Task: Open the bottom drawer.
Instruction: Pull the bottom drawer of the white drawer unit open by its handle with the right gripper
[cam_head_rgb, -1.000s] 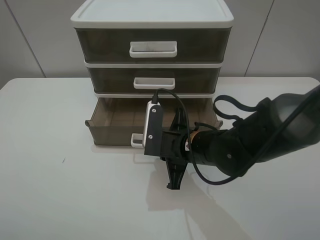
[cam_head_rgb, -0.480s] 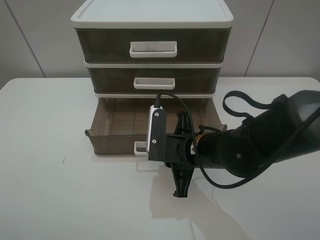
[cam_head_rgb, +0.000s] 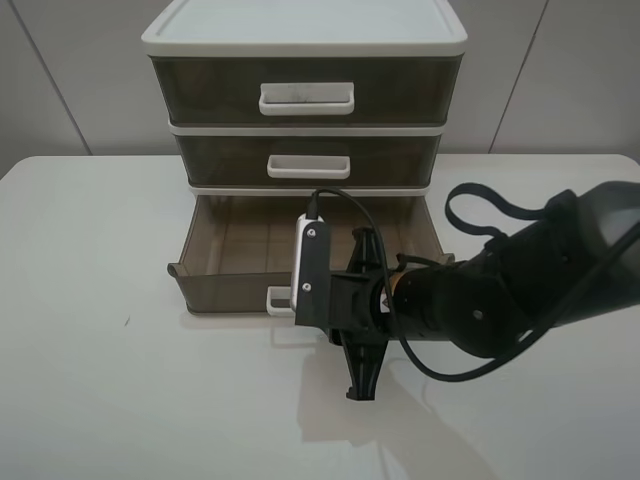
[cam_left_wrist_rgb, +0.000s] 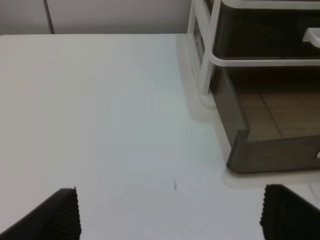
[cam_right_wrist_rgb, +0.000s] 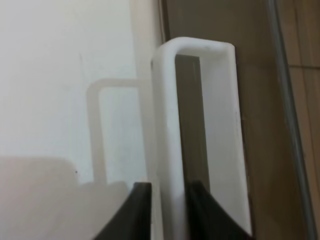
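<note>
The bottom drawer (cam_head_rgb: 225, 285) sticks out of the white unit (cam_head_rgb: 300, 30) toward 6 o'clock on the bench (cam_head_rgb: 100, 380). The right pincer (cam_right_wrist_rgb: 170, 212), reaching in from 4 o'clock, is opening at the drawer's white handle (cam_right_wrist_rgb: 167, 125). The left pincer (cam_left_wrist_rgb: 170, 220) is spread wide apart.

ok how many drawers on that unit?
3, stacked: top drawer and middle drawer shut, bottom drawer pulled out, right claw opening at its handle.

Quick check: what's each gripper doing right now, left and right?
Left gripper: open, empty.
Right gripper: opening at the bottom drawer handle.
</note>
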